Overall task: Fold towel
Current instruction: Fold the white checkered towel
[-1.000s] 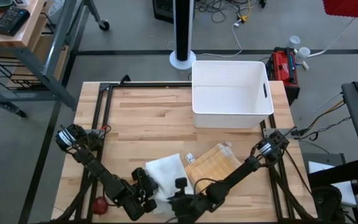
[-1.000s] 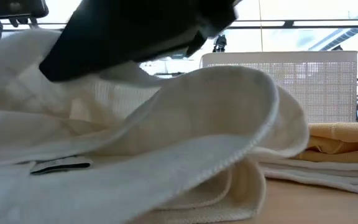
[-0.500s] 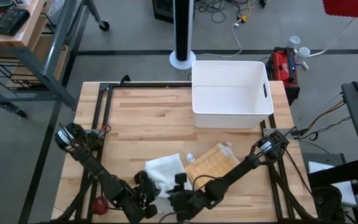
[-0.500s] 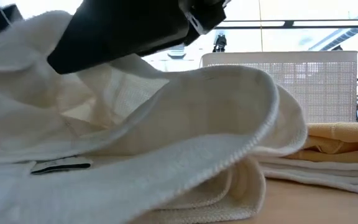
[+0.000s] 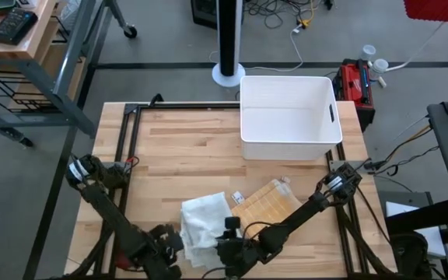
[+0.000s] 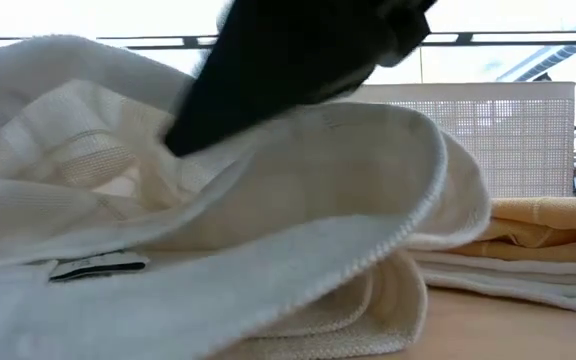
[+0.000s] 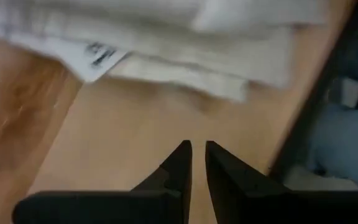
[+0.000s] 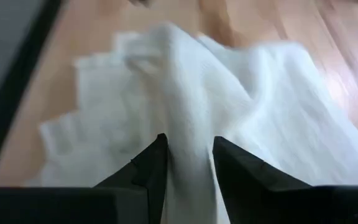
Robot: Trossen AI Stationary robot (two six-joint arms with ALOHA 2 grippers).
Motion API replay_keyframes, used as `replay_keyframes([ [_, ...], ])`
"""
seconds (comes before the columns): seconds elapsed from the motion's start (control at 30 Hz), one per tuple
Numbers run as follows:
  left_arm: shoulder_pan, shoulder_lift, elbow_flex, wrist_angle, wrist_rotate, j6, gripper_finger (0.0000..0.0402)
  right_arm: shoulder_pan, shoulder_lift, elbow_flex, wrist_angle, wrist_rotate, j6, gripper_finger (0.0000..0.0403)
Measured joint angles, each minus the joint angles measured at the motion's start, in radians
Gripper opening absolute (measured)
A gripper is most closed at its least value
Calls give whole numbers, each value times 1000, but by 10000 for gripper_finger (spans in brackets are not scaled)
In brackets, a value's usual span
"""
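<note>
Right gripper [image 8: 190, 152] part open astride white towel [image 5: 203, 222] fold at near edge; left gripper [image 7: 197, 155] nearly closed, empty, just left of towel.

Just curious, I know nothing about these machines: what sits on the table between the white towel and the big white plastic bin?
In the high view, mostly bare wooden table lies between the white towel and the white plastic bin.
</note>
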Motion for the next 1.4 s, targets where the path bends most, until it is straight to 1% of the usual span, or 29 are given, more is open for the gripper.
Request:
replay_keyframes([
  [0.07,-29,0,35,-5,-91,2,36,-2,-11,0,-59,9,52,125],
  [0.1,-44,0,51,-7,-169,7,36,-2,-18,0,-95,12,74,127],
  [0.17,-68,0,75,-1,-359,11,36,-3,-26,0,-150,19,113,133],
  [0.23,-75,3,89,10,-507,20,36,-2,-27,0,-190,16,124,140],
  [0.27,-73,8,91,25,-551,34,37,-2,-27,-1,-201,9,124,142],
  [0.3,-69,14,91,37,-571,51,38,-2,-24,-2,-202,-5,124,145],
  [0.4,-39,46,80,86,-566,81,48,-2,-10,-3,-198,-56,147,150],
  [0.53,11,111,76,156,-520,111,77,0,2,-5,-193,-62,169,149],
  [0.63,50,164,78,150,-461,87,102,0,2,-5,-190,-54,174,136],
  [0.7,76,192,81,111,-378,26,110,2,-1,-5,-214,-28,174,112],
  [0.77,91,193,90,75,-329,15,102,11,-23,-5,-288,22,174,69],
  [0.83,90,176,121,0,-326,61,70,22,-73,-5,-385,69,171,22],
  [0.87,86,161,146,-76,-328,80,48,25,-103,-5,-437,86,174,12],
  [0.9,85,145,182,-167,-331,92,26,27,-130,-4,-477,105,187,11],
  [0.93,80,128,229,-261,-336,92,14,31,-159,-3,-519,119,204,12],
  [1.03,76,94,386,-581,-398,83,13,36,-241,-3,-587,164,200,4],
  [1.1,72,90,502,-748,-443,85,7,45,-299,-3,-576,204,168,3],
  [1.17,71,85,629,-881,-492,108,5,55,-365,-3,-555,227,118,3],
  [1.2,71,79,686,-894,-508,151,5,58,-396,-3,-549,228,90,2],
  [1.27,68,62,781,-890,-546,300,5,66,-451,-3,-548,248,47,2],
  [1.33,70,61,895,-891,-572,375,3,71,-504,-2,-549,270,16,1],
  [1.4,70,52,983,-892,-587,474,2,82,-552,2,-541,289,-8,1],
])
